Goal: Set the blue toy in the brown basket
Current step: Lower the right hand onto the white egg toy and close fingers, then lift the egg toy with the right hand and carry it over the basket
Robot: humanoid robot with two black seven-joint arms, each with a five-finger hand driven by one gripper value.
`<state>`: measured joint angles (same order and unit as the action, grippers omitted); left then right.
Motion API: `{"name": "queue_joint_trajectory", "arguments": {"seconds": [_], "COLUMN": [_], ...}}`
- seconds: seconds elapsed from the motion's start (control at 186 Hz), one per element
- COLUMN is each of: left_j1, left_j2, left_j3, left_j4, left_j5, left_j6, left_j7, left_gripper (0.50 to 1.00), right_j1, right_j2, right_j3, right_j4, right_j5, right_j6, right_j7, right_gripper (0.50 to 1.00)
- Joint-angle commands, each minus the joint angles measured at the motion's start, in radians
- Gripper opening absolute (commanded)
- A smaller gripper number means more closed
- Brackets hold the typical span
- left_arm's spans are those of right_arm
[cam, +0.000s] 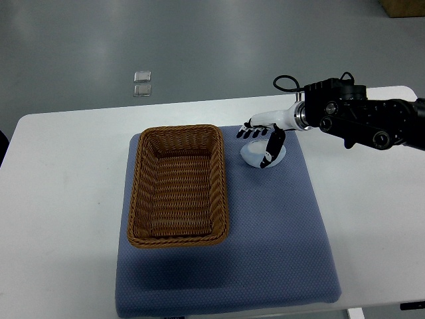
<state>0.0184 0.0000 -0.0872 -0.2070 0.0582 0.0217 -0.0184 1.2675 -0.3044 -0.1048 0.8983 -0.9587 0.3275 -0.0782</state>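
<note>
My right hand (261,136) hangs over the pale blue toy (255,155) just right of the brown basket (178,186), fingers spread, gripping nothing

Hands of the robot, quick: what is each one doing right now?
Right hand: fingers spread over the pale blue toy on the mat, not gripping it yet.
Left hand: not in view.

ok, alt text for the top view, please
The right robot hand reaches over a pale blue toy on a blue mat, fingers spread, thumb down across the toy. An empty brown basket sits on the mat to the picture's left of the toy, all on a white table.
</note>
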Motion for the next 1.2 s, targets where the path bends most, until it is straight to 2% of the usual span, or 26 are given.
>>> {"name": "queue_joint_trajectory", "arguments": {"seconds": [0.0,0.14,0.215,0.279,0.295,0.306,0.311,0.349,0.451,0.494,0.671,0.896,1.036,1.197], "left_j1": [0.000,0.000,0.000,0.000,0.000,0.000,0.000,0.000,0.000,0.000,0.000,0.000,0.000,0.002], "left_j2": [0.000,0.000,0.000,0.000,0.000,0.000,0.000,0.000,0.000,0.000,0.000,0.000,0.000,0.000], "left_j3": [0.000,0.000,0.000,0.000,0.000,0.000,0.000,0.000,0.000,0.000,-0.002,-0.002,-0.002,-0.002], "left_j4": [0.000,0.000,0.000,0.000,0.000,0.000,0.000,0.000,0.000,0.000,0.001,0.000,0.000,0.001], "left_j5": [0.000,0.000,0.000,0.000,0.000,0.000,0.000,0.000,0.000,0.000,0.000,0.000,0.002,0.000], "left_j6": [0.000,0.001,0.000,0.000,0.000,0.000,0.000,0.001,0.000,0.000,0.001,0.000,0.001,0.001], "left_j7": [0.000,0.000,0.000,0.000,0.000,0.000,0.000,0.000,0.000,0.000,0.000,0.000,0.000,0.000], "left_gripper": [1.000,1.000,1.000,1.000,1.000,1.000,1.000,1.000,1.000,1.000,1.000,1.000,1.000,1.000], "right_j1": [-0.011,-0.031,-0.045,-0.054,-0.057,-0.057,-0.059,-0.065,-0.065,-0.059,-0.008,0.095,0.138,0.168], "right_j2": [0.011,0.019,0.022,0.030,0.033,0.033,0.033,0.034,0.034,0.031,-0.002,-0.050,-0.024,0.059], "right_j3": [-0.003,-0.001,-0.001,-0.003,-0.003,-0.003,-0.003,-0.003,-0.001,-0.001,0.005,0.013,0.013,0.014], "right_j4": [-0.015,-0.042,-0.053,-0.059,-0.061,-0.061,-0.062,-0.070,-0.073,-0.070,-0.053,0.039,0.047,0.047], "right_j5": [0.000,-0.035,-0.052,-0.060,-0.063,-0.063,-0.064,-0.068,-0.078,-0.078,-0.068,-0.032,0.032,0.107], "right_j6": [-0.015,-0.015,-0.015,-0.019,-0.021,-0.021,-0.022,-0.025,-0.025,-0.024,-0.005,0.044,0.047,0.044], "right_j7": [0.000,0.003,0.006,0.006,0.006,0.006,0.006,0.006,0.008,0.008,0.008,0.008,0.008,0.009], "right_gripper": [0.885,0.860,0.821,0.733,0.695,0.695,0.674,0.617,0.539,0.521,0.513,0.519,0.527,0.537]}}
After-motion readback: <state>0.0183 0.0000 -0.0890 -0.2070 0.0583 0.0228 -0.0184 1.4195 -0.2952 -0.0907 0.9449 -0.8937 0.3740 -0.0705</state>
